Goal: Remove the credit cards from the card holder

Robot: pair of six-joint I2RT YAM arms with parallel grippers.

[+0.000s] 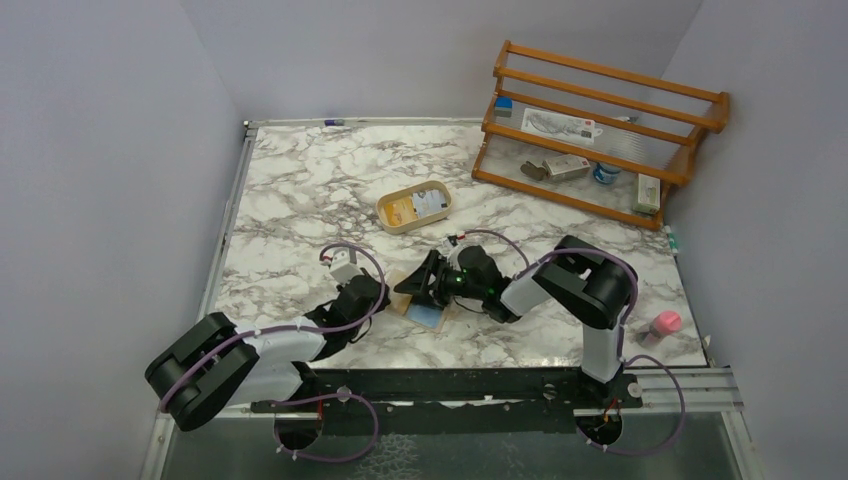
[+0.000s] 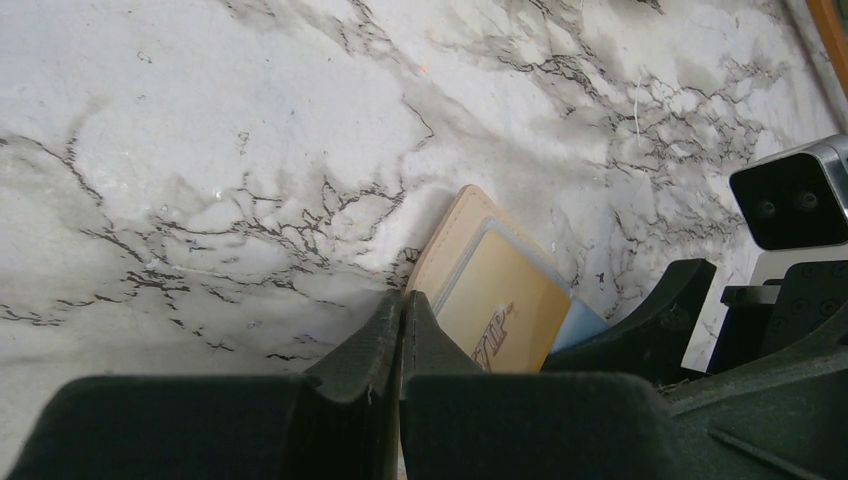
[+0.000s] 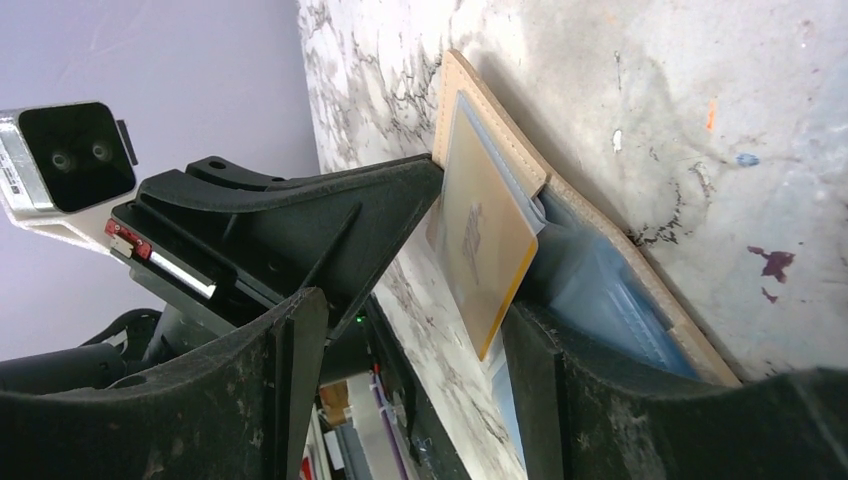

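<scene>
- The holder (image 2: pixel 455 235) lies open and flat on the tabletop (image 2: pixel 250 120), just in front of the arm bases and between the two grippers.
- The left gripper (image 2: pixel 403 305) is fully closed, with the holder's leather edge pinched between its fingers. Its tip sits at the holder's near edge, probably to pin the holder so it does not slide when a card is pulled.
- The right gripper (image 3: pixel 415 315) stands wide and has hold of nothing. The lower corner of a yellow card (image 3: pixel 480 250) lies between its jaws, close to one finger, but the jaws have not closed on it.
- The yellow card, marked "VIP", is tilted up off the holder at its free edge. This looks like a way to get an edge clear of the leather so the jaws can reach around it.
- A blue card (image 3: pixel 600 290) lies flat underneath in the pocket, partly covered by the right gripper's finger.
- I cannot tell whether the yellow piece is a loose card or sits in a clear sleeve fixed to the holder.
- It is also unclear how many cards lie under the blue one.
- From above, the arms cover most of the holder and only a blue patch, a yellow part and some tan leather show.
- A tray (image 1: pixel 380 212) well behind holds flat yellow and white things, too small to identify.
</scene>
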